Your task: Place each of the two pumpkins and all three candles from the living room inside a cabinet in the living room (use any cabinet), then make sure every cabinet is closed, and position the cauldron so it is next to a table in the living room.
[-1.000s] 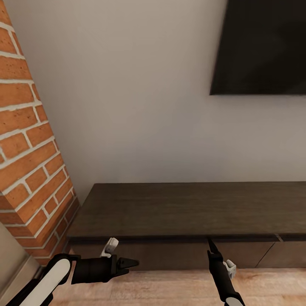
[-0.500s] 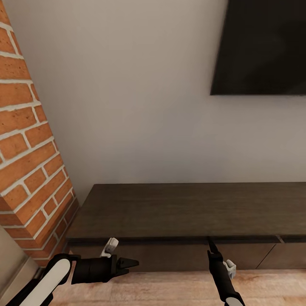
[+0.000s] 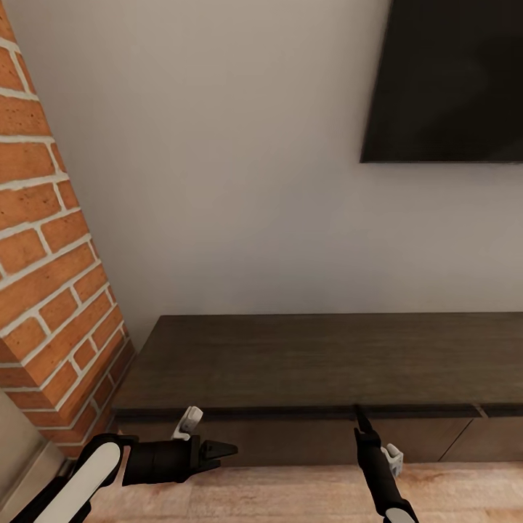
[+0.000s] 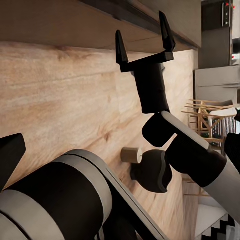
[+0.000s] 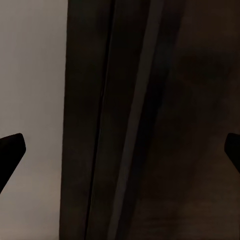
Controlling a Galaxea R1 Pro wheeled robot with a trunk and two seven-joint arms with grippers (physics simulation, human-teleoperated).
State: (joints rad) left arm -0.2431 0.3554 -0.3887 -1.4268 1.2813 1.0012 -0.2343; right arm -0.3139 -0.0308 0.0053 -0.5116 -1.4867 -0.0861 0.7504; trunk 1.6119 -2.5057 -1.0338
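1. The cabinet (image 3: 327, 363) is a long, low TV unit made of dark brown wood. Its top is flat and bare. Its front has flat drawer fronts with no handles, and thin dark lines part them. All the drawer fronts that show look shut.
2. The cabinet stands on the wooden floor (image 3: 290, 494) against a plain pale wall (image 3: 232, 181). Its left end is just beside a red brick wall (image 3: 43, 276).
3. A big black TV (image 3: 450, 80) hangs on the pale wall above the right part of the cabinet.
4. The left end effector (image 3: 221, 450) is low in front of the cabinet's left part, over the floor. It points to the right, along the cabinet front. Its two black fingers are spread wide apart, and it holds nothing.
5. The right end effector (image 3: 358, 415) is up at the front top edge of the cabinet, near the middle. It points up at that edge. In the left wrist view the right end effector (image 4: 142, 42) has its two fingers spread wide apart, with nothing between them.
6. In the right wrist view the dark cabinet edge (image 5: 130, 120) is very close, with the pale wall beside it.
7. In the left wrist view a small pale round candle (image 4: 131, 155) lies on the floor beside the right arm. Wooden chairs (image 4: 210, 117) stand far off.
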